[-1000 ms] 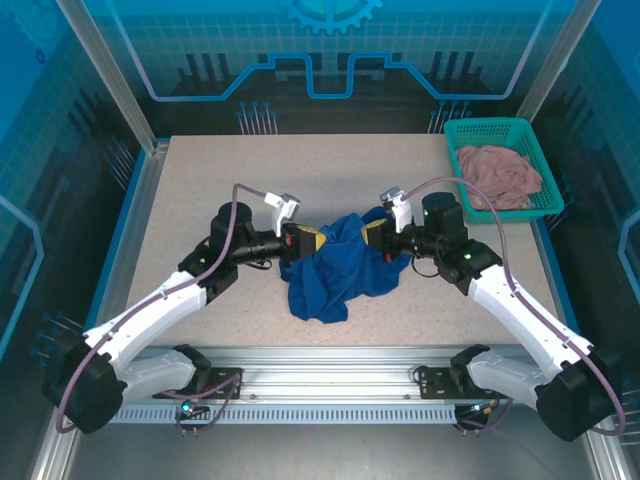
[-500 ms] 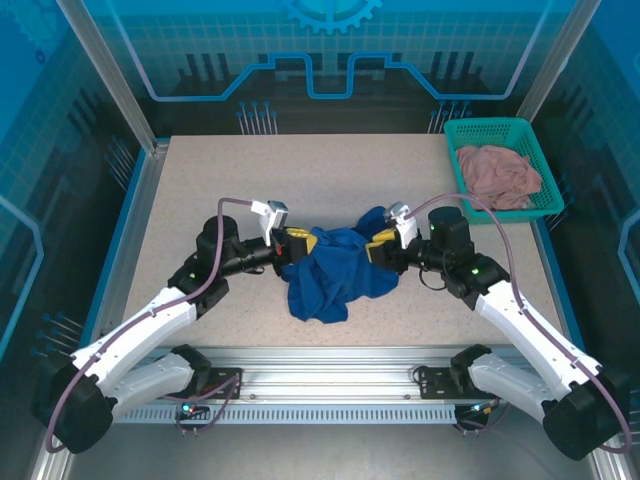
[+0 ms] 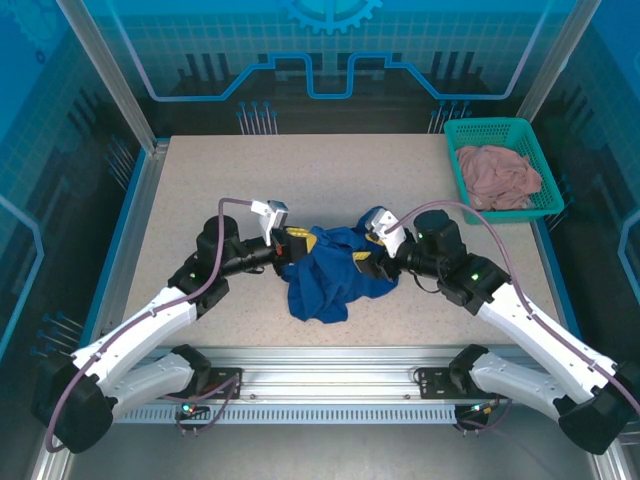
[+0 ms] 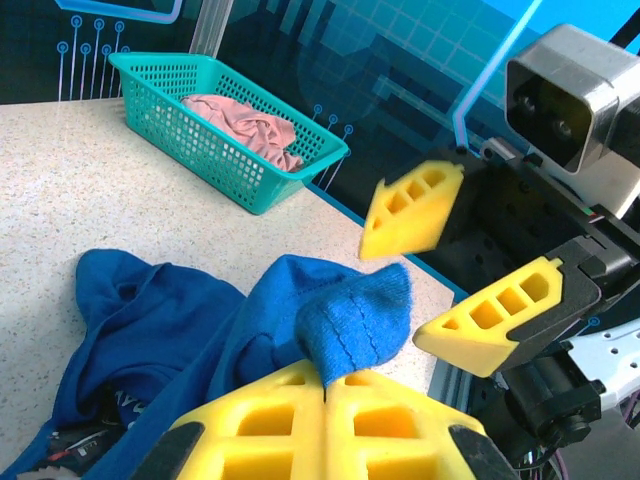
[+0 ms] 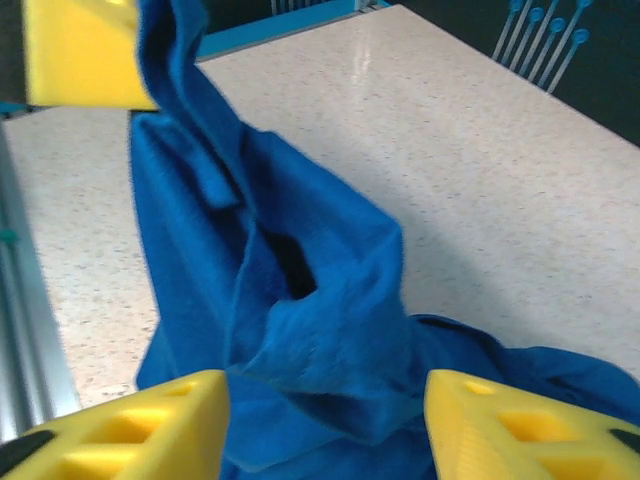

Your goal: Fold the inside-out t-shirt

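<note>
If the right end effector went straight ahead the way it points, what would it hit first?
The t-shirt. A raised blue fold hangs right ahead of the open right end effector, between its fingers. Beyond the fold is the left end effector, which pinches the cloth, though how far off is unclear.

No text can be read. The inside-out t-shirt (image 4: 200, 330) carries small white lettering (image 4: 100, 425) on its near left folds, too crumpled and blurred to make out.

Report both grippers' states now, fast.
Left gripper: closed, pinching a fold of the blue t-shirt.
Right gripper: open, with shirt fabric between its fingers but not clamped.
</note>
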Robot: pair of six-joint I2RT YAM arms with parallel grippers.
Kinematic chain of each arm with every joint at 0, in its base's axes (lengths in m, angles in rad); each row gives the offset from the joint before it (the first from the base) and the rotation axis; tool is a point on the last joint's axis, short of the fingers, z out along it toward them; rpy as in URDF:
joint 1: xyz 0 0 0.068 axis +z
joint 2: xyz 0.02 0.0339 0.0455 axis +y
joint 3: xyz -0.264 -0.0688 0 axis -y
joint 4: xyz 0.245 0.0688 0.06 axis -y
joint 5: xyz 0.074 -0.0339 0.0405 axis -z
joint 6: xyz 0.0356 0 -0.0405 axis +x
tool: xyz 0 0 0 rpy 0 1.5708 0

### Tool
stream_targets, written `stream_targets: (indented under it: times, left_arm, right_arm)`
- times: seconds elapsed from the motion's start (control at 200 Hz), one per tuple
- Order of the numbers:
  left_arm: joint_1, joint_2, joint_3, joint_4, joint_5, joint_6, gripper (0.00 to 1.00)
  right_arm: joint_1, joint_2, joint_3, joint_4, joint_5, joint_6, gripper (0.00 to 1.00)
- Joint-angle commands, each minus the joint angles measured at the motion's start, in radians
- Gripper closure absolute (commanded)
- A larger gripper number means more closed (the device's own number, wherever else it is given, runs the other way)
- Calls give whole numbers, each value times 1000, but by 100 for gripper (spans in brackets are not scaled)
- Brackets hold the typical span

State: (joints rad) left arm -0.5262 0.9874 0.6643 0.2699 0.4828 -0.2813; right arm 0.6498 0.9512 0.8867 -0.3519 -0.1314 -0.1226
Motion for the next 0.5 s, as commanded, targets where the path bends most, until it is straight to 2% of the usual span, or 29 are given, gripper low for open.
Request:
stream_targets:
  times: [0.0,0.105,0.35,0.415,0.495]
  left_arm:
    - [7,-4,12,7,-7,27,100]
    - [7,-4,14,0,-7,29,100]
    - [7,-7,12,-8,-10,31,100]
    - [6,-7,12,-9,-11,31,100]
    - [6,-9,10,-10,-17,31,100]
  right_arm:
    - [37,24,53,-57,130,-80,38]
    - [61,40,68,-57,163,-98,36]
    - [77,95,113,-58,143,-109,36]
    - [77,107,120,-55,143,-106,41]
    - [77,113,127,-53,154,-99,58]
